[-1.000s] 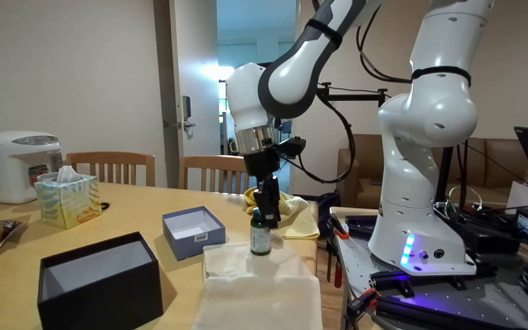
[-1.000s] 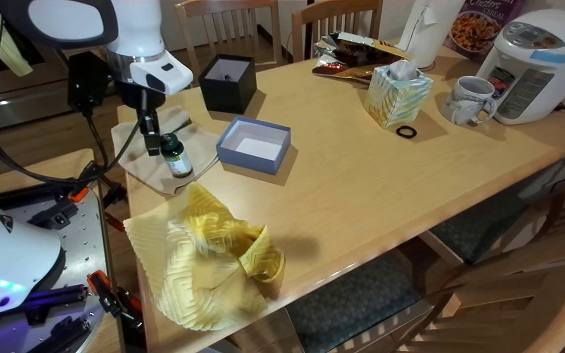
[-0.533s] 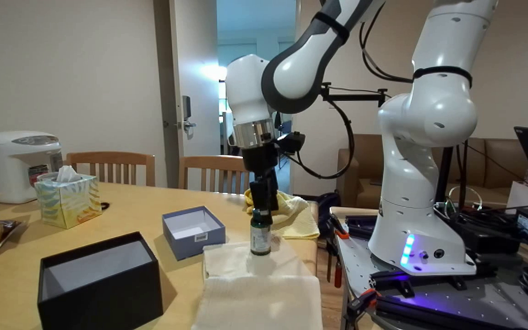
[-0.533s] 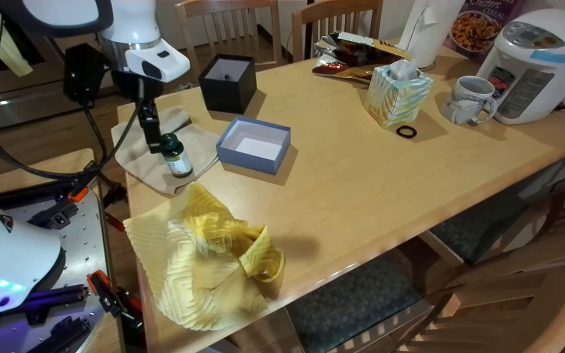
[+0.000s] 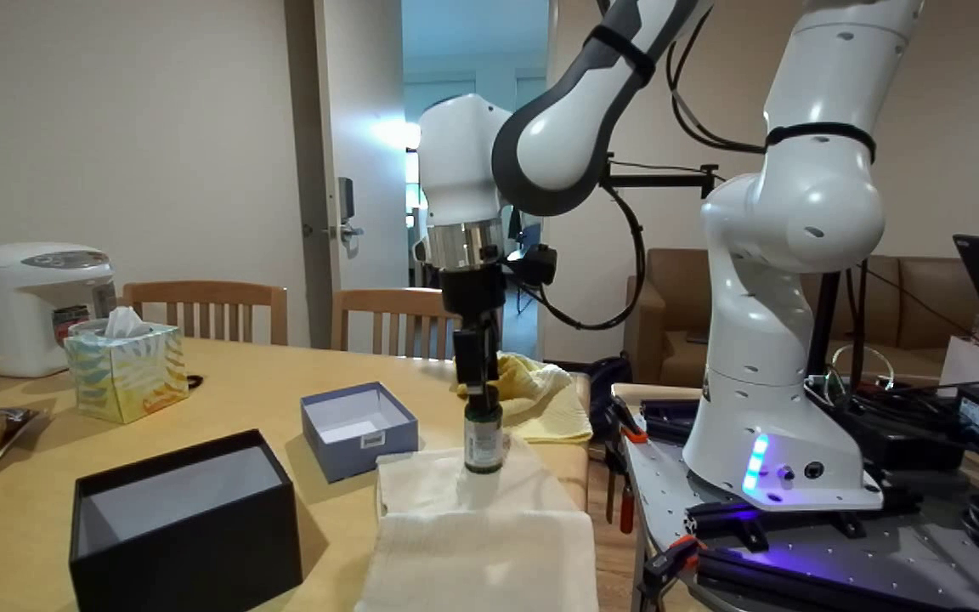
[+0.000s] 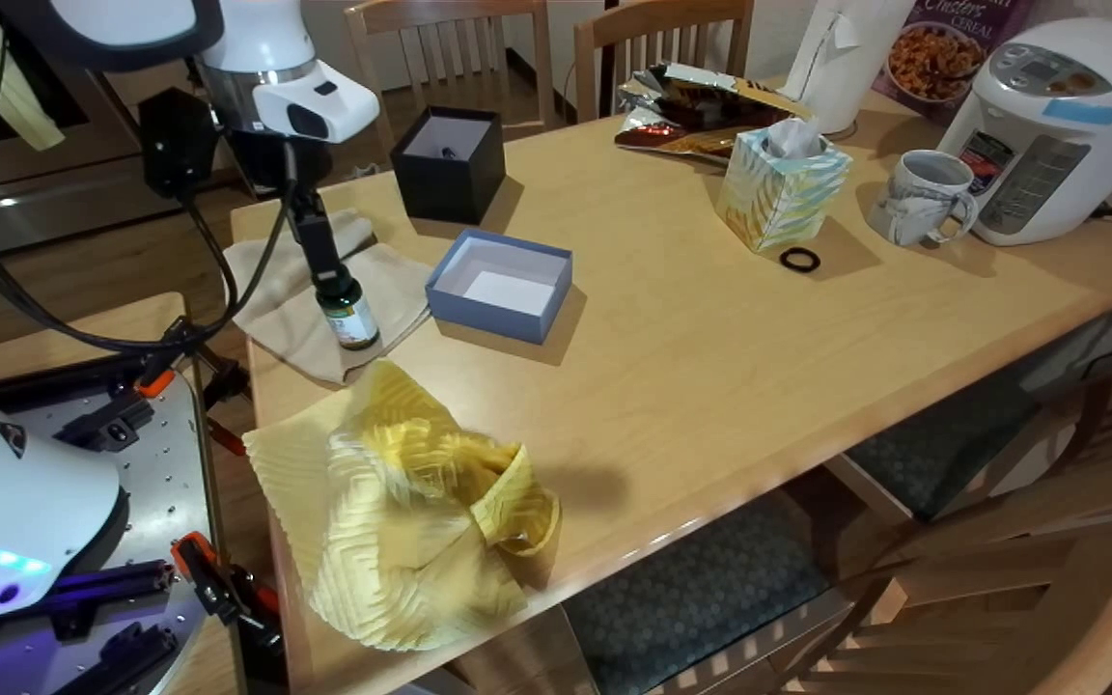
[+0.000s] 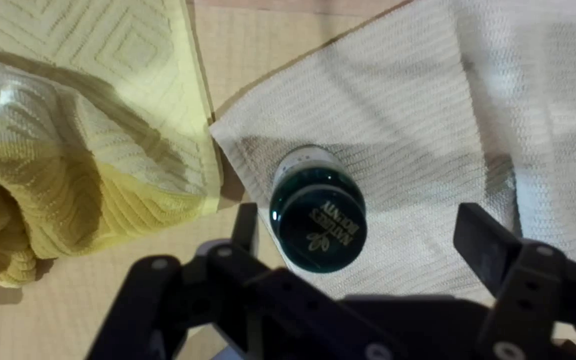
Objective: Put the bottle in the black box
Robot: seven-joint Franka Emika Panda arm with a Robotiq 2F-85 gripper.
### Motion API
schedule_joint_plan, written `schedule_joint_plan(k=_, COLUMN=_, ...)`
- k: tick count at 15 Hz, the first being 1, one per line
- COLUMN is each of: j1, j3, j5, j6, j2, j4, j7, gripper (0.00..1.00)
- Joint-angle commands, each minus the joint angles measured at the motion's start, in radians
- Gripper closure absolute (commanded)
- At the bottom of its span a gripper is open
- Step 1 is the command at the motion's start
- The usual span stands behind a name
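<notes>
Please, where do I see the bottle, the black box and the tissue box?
Bottle (image 7: 318,219): wrist view, the cap.
Black box (image 5: 192,552): in an exterior view, outer wall.
Tissue box (image 6: 792,203): in an exterior view, patterned side.

That small, dark green bottle (image 5: 483,444) is properly glossy; glass or plastic, can't tell. Under the bottle there's a rough-woven cream cloth (image 7: 418,150), and near the bottle a ridged yellow cloth (image 6: 421,531). Well apart from the bottle, the rectangular black box (image 5: 192,557) looks like smooth, matt cardboard. Pale wood table (image 6: 710,357): smooth, bit of sheen.
</notes>
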Motion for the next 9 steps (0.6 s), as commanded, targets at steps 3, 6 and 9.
schedule_joint_plan(k=3, j1=-0.015, j3=0.006, j5=-0.047, j6=0.066, j2=0.008, j4=-0.008, j7=0.006, gripper=0.0)
schedule_joint_plan(k=6, j1=-0.018, j3=0.004, j5=-0.063, j6=0.108, j2=0.019, j4=-0.007, j7=0.003, gripper=0.0)
schedule_joint_plan(k=9, j1=-0.018, j3=0.002, j5=-0.062, j6=0.105, j2=0.031, j4=-0.003, j7=0.007, gripper=0.28)
